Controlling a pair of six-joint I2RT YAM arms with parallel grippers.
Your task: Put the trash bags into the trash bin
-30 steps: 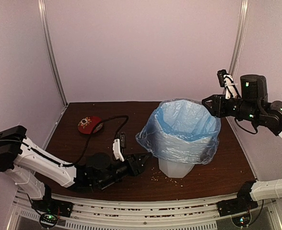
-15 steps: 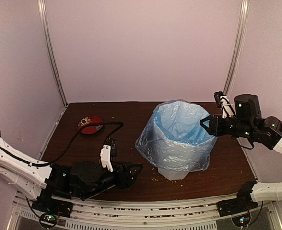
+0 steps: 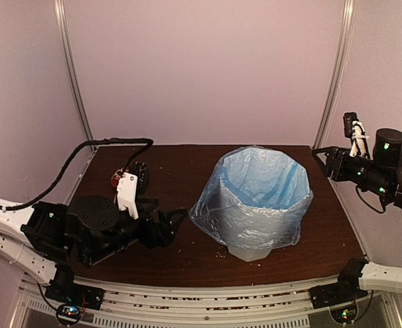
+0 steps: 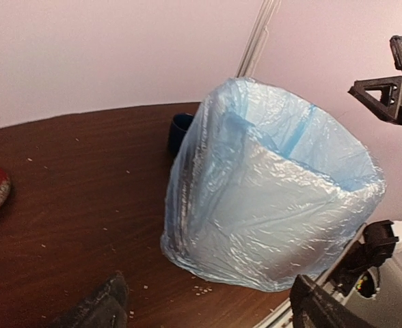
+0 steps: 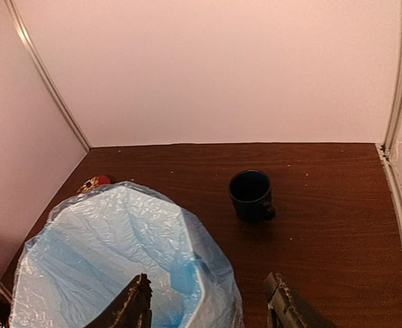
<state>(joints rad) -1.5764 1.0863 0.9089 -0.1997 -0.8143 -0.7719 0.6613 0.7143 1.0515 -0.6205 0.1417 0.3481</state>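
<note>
- The left gripper (image 3: pixel 176 220) sits farther from the trash bag (image 3: pixel 256 198), jaws wider.
- The right gripper (image 3: pixel 322 158) is off its rim (clear, to the right).
- The bag hangs lower over the trash bin (image 3: pixel 250 251).

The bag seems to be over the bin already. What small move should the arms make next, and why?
Probably back the left tool and the right tool away to rest. Both are open and clear of the work, and the light-blue trash bag already lines the white trash bin, its edge folded over the rim.
</note>
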